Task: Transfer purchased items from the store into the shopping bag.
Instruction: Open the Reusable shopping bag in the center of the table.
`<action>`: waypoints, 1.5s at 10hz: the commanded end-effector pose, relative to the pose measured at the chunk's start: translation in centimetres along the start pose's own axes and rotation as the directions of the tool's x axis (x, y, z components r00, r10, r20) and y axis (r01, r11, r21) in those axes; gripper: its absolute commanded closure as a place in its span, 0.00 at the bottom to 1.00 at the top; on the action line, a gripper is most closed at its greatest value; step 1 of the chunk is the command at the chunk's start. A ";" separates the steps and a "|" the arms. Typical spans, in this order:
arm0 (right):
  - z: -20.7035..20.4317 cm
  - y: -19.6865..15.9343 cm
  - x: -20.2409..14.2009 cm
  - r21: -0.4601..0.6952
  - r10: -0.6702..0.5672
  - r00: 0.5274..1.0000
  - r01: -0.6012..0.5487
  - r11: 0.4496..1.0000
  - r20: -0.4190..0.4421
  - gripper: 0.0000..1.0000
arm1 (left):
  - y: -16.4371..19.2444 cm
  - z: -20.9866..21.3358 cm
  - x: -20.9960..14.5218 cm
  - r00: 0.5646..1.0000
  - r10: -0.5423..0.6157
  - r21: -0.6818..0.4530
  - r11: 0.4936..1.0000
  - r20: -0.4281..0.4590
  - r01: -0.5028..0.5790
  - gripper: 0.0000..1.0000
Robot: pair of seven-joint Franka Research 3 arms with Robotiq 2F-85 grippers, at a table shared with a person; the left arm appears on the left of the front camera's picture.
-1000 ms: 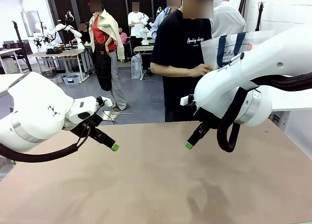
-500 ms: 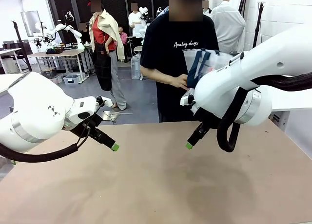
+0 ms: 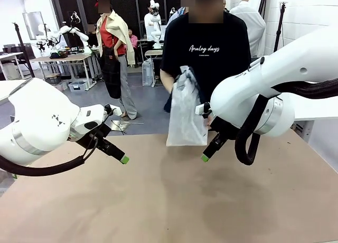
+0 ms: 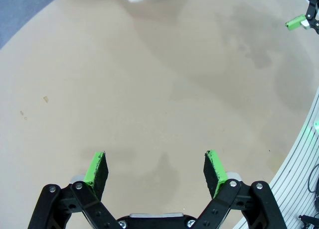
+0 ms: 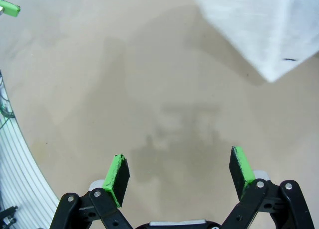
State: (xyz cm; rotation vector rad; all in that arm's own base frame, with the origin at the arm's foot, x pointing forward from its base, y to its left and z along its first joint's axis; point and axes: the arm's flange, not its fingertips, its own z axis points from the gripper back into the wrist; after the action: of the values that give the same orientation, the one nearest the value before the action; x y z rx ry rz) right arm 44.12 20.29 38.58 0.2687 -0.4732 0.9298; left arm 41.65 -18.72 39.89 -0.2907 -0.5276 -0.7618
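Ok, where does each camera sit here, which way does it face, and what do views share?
Front view: fixed between the arms on the robot's side, facing across the table at the person holding the shopping bag at its far edge; left gripper and right gripper show.
Left wrist view: on the left wrist, looking down at the table along its own open fingers.
Right wrist view: on the right wrist, likewise, own open fingers.
Shared: both wrist views catch a bag corner and the other gripper's green tip.
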 end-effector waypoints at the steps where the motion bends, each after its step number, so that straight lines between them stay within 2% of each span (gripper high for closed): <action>1: 0.0 0.0 -0.1 0.002 -0.004 1.000 0.004 1.000 0.003 0.00 | 0.1 0.1 0.0 1.000 0.009 -0.011 1.000 0.007 -0.009 0.00; 15: 0.0 0.0 -0.1 0.002 -0.004 1.000 0.004 1.000 0.003 0.00 | 0.1 0.1 0.0 1.000 0.009 -0.011 1.000 0.007 -0.009 0.00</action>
State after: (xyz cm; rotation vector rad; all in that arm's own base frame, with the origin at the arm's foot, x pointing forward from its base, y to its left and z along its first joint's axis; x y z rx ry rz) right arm 44.12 20.29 38.58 0.2687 -0.4732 0.9298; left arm 41.65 -18.73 39.89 -0.2908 -0.5274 -0.7619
